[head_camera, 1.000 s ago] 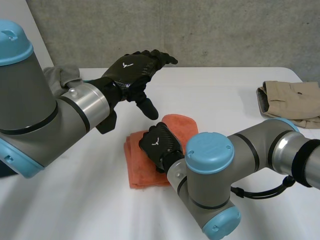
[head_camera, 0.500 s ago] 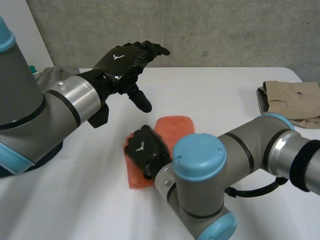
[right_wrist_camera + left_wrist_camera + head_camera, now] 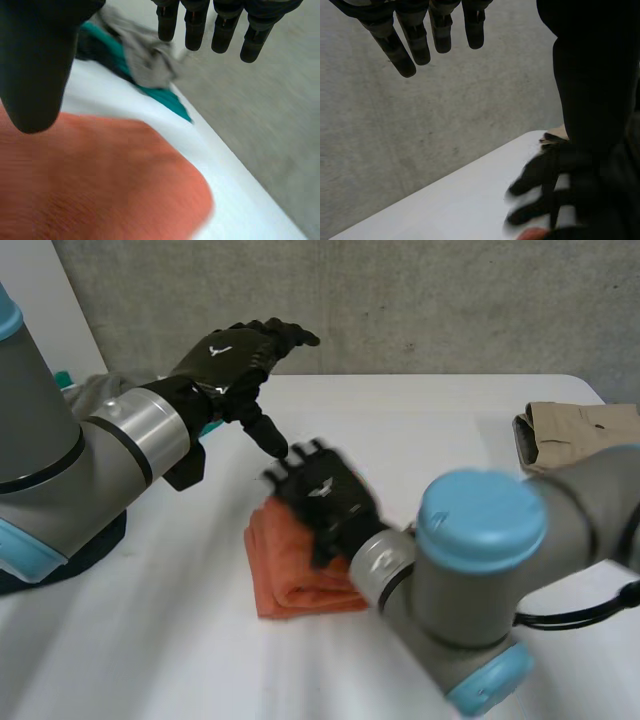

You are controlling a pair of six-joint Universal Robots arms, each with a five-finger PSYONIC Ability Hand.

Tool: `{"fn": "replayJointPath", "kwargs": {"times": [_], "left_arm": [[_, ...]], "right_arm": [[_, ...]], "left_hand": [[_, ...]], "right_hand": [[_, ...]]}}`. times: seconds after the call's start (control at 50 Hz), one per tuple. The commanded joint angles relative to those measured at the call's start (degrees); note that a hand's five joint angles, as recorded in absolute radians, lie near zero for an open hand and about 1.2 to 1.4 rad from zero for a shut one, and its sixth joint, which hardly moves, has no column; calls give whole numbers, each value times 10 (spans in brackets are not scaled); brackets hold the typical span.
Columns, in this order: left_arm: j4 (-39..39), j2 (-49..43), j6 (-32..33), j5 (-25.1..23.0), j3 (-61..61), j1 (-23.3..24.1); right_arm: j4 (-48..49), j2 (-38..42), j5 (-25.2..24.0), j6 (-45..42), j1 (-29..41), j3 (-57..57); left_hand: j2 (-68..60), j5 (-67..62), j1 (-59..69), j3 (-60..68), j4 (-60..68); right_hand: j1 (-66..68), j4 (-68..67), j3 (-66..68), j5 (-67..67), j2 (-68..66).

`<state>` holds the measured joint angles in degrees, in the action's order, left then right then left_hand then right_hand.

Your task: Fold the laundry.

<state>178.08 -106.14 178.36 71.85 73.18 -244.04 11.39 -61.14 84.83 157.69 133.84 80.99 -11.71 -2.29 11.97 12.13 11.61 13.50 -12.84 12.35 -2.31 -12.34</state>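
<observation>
White tabletop (image 3: 440, 430), concrete wall behind. Head view: the folded orange towel (image 3: 300, 570) lies in the middle, the right hand (image 3: 322, 502) over its far edge, the left hand (image 3: 232, 355) raised far-left. Left wrist view: left hand (image 3: 440, 30) straight-fingered, empty. Right wrist view: right hand (image 3: 220, 25) spread, empty, above the towel (image 3: 100, 185).

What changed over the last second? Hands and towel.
The right hand rose and opened above the orange towel, fingers straight and gripping nothing. The towel now ends at the hand instead of reaching past it. The left hand drifted slightly left, open above the table. The beige garment and grey-teal pile stayed put.
</observation>
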Motion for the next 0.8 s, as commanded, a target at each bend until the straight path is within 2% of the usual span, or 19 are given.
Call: {"fn": "replayJointPath", "kwargs": {"times": [0.02,0.16,0.3,0.38,0.48,0.54,0.64,0.8], "left_arm": [[19,-11,-13,20,0,0],[23,-72,-38,15,0,33],[17,-162,-36,22,-15,59],[-19,-212,-18,57,-25,66],[-75,-251,35,158,-46,62],[-96,-256,75,184,-50,62],[-114,-239,112,175,-42,66],[-114,-159,110,140,-36,66]], "right_arm": [[-147,6,27,110,-58,-65],[-257,66,25,144,-87,-168],[-284,99,17,164,-97,-202],[-276,119,-1,167,-97,-200],[-269,155,-15,156,-95,-202],[-269,164,-12,134,-96,-204],[-269,143,10,68,-98,-200],[-260,69,27,-26,-75,-159]], "left_hand": [[17,23,-20,-21,-16],[17,23,-20,-21,-16],[17,23,-20,-21,-16],[17,23,-20,-21,-16],[17,23,-20,-21,-16],[17,23,-20,-21,-16],[17,23,-20,-21,-16],[17,23,-20,-21,-16]], "right_hand": [[-35,28,-23,23,23],[-35,28,-23,23,23],[-35,28,-23,23,23],[-35,28,-23,23,23],[-35,28,-23,23,23],[-35,28,-23,23,23],[-35,28,-23,23,23],[-35,28,-23,23,23]]}}
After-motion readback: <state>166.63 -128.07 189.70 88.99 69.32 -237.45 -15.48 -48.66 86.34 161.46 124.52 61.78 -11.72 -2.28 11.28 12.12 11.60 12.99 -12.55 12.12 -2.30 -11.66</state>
